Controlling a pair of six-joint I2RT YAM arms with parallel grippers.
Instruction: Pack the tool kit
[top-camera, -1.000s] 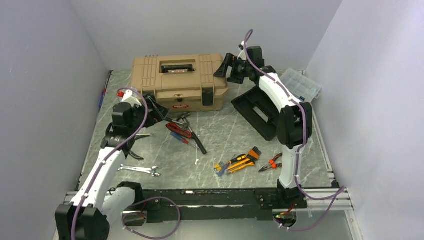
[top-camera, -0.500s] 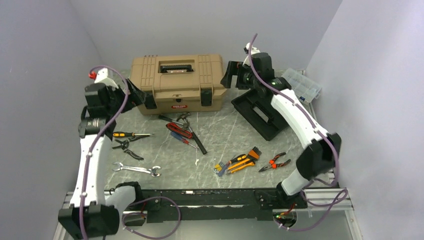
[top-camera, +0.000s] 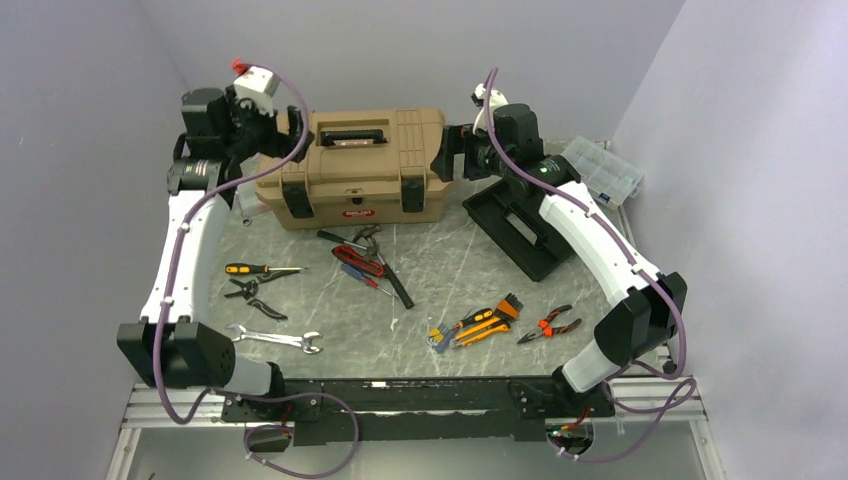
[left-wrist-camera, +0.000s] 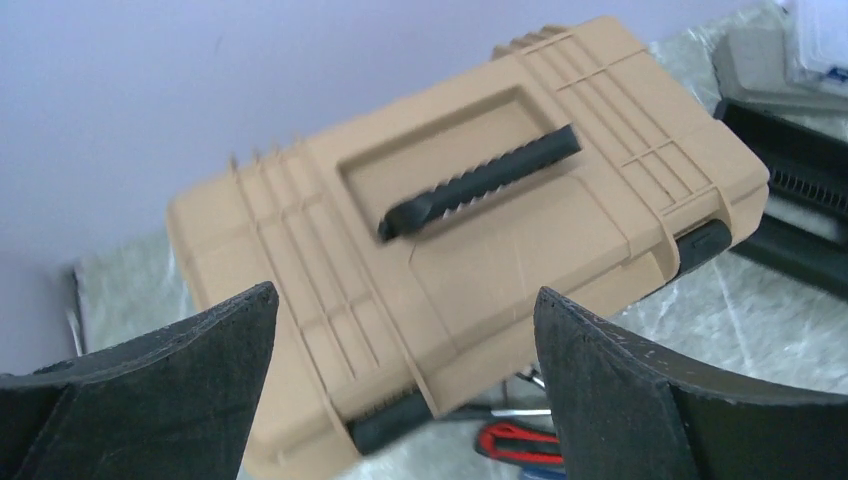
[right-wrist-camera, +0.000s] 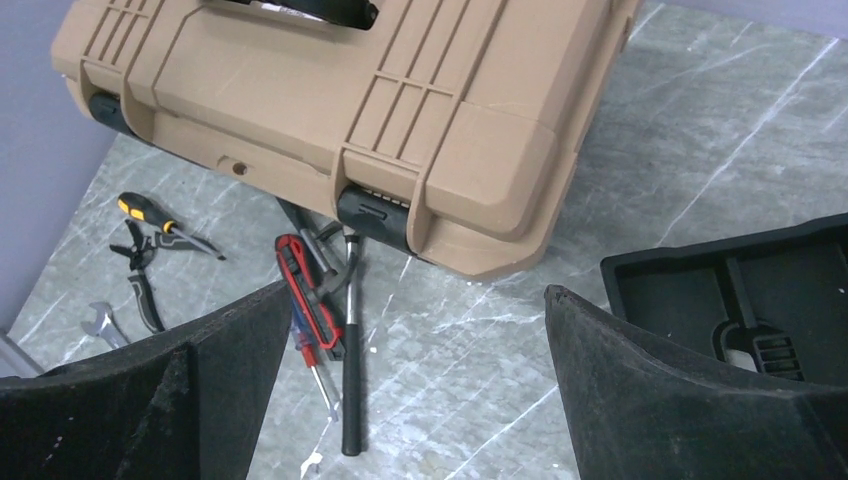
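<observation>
Both arms have swung up in the last second: the left claw (top-camera: 292, 135), which was low over the hand tools, now hangs at the back left corner of the toolbox (top-camera: 355, 170), and the right claw (top-camera: 449, 157) has drawn in close to its right end; each claw has its fingers spread wide with nothing between them.

The toolbox sits at the back of the tabletop (top-camera: 440, 270), close to the rear wall, lid shut, handle (top-camera: 353, 135) flat in its recess; its left end is near the tabletop's left edge. Just right of it lies the black tray (top-camera: 520, 225), out of the box, its near corner close to the box's right end; beyond the tray, by the right wall, is the clear organiser (top-camera: 603, 168).

Tools are strewn in front: hammer (top-camera: 395, 280) and red cutters (top-camera: 358, 262) just before the box's front edge; screwdriver (top-camera: 255, 269), pliers (top-camera: 255, 297) and wrench (top-camera: 280, 340) toward the left; orange knives (top-camera: 480, 325) and orange pliers (top-camera: 550, 325) toward the near right. Bare tabletop lies between the hammer and the tray.
</observation>
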